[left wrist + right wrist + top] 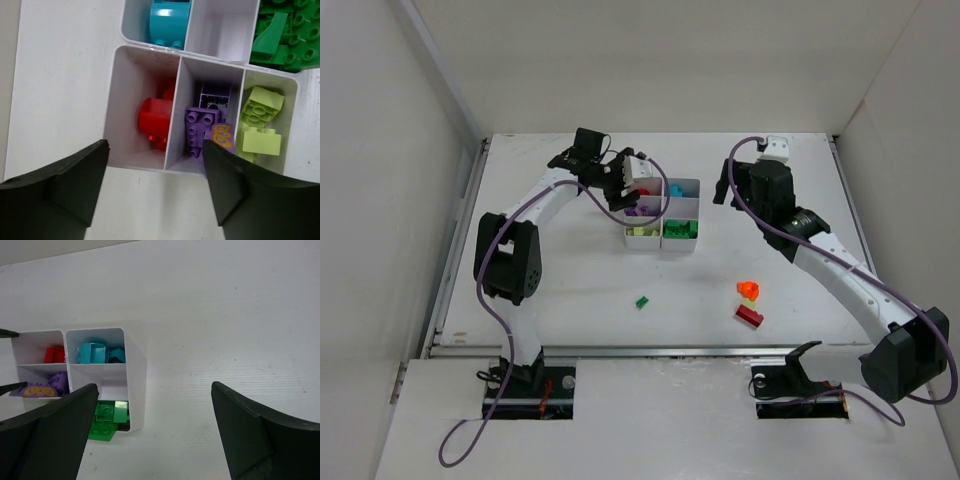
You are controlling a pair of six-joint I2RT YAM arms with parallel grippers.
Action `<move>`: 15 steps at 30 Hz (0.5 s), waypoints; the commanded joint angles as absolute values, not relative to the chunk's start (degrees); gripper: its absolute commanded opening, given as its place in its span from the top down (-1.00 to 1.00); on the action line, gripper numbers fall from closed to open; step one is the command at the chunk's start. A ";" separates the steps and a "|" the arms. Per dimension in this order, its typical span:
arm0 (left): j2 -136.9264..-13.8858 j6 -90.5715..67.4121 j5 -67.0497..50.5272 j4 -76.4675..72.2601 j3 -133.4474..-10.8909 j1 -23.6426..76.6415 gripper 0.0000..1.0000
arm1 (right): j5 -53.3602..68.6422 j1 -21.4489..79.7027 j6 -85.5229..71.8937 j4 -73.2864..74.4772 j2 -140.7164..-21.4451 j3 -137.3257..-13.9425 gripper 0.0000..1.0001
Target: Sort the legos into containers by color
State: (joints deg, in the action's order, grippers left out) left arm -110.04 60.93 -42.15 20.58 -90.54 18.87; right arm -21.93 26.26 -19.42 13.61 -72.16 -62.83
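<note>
1. The tray (661,246) is seen on the bench (570,270) between the two arms, towards the far side. Its long axis runs from near to far, with two columns across.
2. In the left column, red legos (152,122) are held in the far compartment, purple legos (200,125) in the middle and yellow-green legos (257,125) in the near one.
3. In the right column, cyan legos (167,20) are held in the far compartment and green legos (282,35) in the near one.
4. Four pieces are left loose on the bench, nearer the arm bases than the tray. A green brick (642,301) lies just left of centre, and an orange brick (748,289) and a yellow-green one lie to the right.
5. A red brick (749,316) lies just beside the orange brick, on its near side. Its long axis is slanted from far-left to near-right.
6. The left claw (155,190) is held above the tray's left side, by the red and purple compartments. Its fingers are spread wide and nothing is gripped.
7. The right claw (160,440) is held above bare bench just right of the tray and pointed towards it. It is likewise released, with nothing between its fingers.
</note>
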 commanded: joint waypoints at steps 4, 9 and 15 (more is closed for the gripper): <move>-107.67 61.27 -46.84 24.08 -93.87 18.90 -0.80 | -23.20 26.02 -18.02 16.43 -71.63 -64.60 -1.00; -106.26 56.35 -49.04 24.08 -95.71 18.90 -0.96 | -27.50 26.02 -18.54 22.83 -70.32 -64.08 -1.00; -105.12 47.66 -49.84 22.68 -97.03 18.90 -0.98 | -23.04 22.77 -23.98 29.36 -68.29 -60.21 -1.00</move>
